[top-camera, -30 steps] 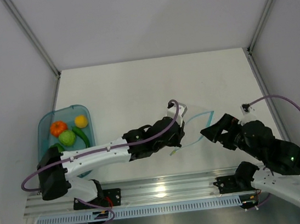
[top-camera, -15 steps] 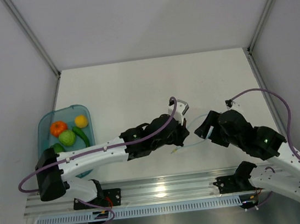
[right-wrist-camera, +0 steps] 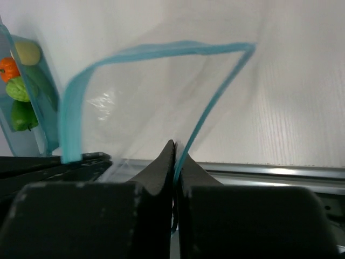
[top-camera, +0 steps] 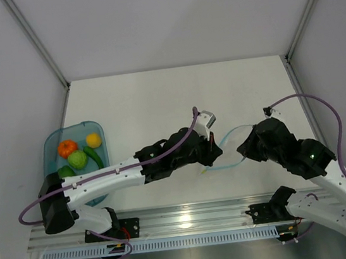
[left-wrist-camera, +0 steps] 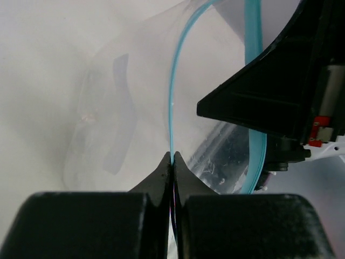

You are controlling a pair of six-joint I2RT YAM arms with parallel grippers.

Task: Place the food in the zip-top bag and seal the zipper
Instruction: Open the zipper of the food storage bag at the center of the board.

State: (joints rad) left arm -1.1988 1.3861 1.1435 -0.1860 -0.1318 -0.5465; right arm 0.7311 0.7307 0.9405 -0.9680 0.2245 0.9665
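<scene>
Bag of clear plastic was held up between two tools, near the front middle of the white surface. The left tool was pressed together, pinching one side of the blue zipper. The right tool pinched the opposite side in the same way. Between them the zipper bowed apart into a loop, so the bag's mouth stood open.

In the left wrist view, the right tool's black body sat just beyond the bag and blocked part of it.

The food lay well apart from the bag, in a teal tray at the left edge. It held an orange fruit, a yellow one, a green one, a chili and a second green piece beside the left arm. That arm stretched across the surface between tray and bag.
</scene>
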